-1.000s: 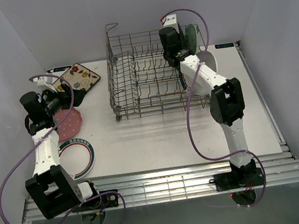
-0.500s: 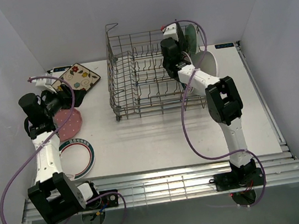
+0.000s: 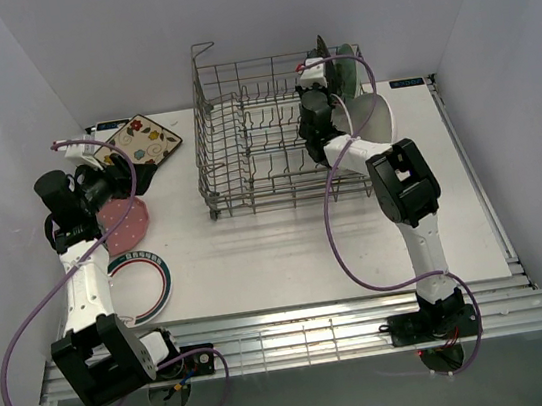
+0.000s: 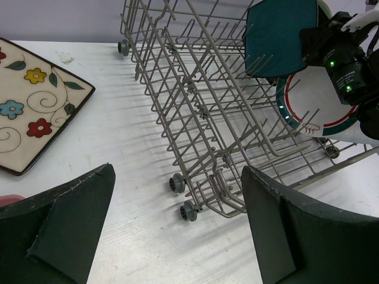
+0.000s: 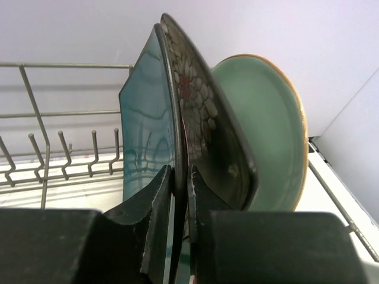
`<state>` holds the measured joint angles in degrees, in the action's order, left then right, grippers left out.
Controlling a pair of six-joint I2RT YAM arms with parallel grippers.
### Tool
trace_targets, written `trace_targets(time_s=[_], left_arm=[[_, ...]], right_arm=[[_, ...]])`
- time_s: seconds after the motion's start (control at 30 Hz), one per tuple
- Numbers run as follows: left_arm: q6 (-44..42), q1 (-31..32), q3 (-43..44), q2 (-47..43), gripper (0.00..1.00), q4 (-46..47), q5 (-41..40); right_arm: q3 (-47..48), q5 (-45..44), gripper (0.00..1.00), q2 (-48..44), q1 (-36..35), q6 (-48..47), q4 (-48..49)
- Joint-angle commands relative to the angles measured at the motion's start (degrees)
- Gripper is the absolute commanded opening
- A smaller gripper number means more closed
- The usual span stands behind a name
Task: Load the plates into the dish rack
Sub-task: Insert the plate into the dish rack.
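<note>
The grey wire dish rack [image 3: 262,139] stands at the back middle of the table. At its right end my right gripper [image 5: 180,171] is shut on the rim of the upright teal square plate [image 5: 148,130], also in the left wrist view [image 4: 281,32]. Right behind it stand the black floral square plate [image 5: 207,118] and the mint round plate [image 5: 266,124]. A green-rimmed white round plate [image 4: 311,100] leans at that end too. My left gripper [image 4: 177,228] hangs open over bare table by the cream floral square plate [image 3: 146,140]. A pink dotted plate [image 3: 125,226] and another green-rimmed plate [image 3: 143,286] lie near it.
The rack [image 4: 195,100] rests on small wheels [image 4: 188,210] close in front of the left gripper. Walls close in the table on the left, back and right. A slatted metal ledge [image 3: 290,337] runs along the near edge between the arm bases.
The right wrist has drawn nearer and tipped up, carrying the teal plate against the other plates at the rack's right end. The left arm has hardly moved.
</note>
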<state>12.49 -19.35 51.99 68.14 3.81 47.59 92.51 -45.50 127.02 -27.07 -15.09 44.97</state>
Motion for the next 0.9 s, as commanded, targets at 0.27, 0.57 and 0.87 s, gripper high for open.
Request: trace_targets(time_s=[0.27, 0.57, 0.87], left_arm=[[-0.4, 0.2, -0.6, -2.2, 0.98, 1.2, 0.7], [-0.3, 0.2, -0.6, -2.0, 0.98, 1.3, 0.5], [-0.4, 0.2, -0.6, -2.0, 0.98, 1.3, 0.1]], right_arm=[[-1.5, -4.8, 0.08, -6.9, 0.6, -5.7, 23.3], [2.4, -0.6, 0.08, -4.4, 0.6, -8.2, 21.8], [6.1, 2.0, 0.08, -4.4, 0.6, -8.1, 14.9]])
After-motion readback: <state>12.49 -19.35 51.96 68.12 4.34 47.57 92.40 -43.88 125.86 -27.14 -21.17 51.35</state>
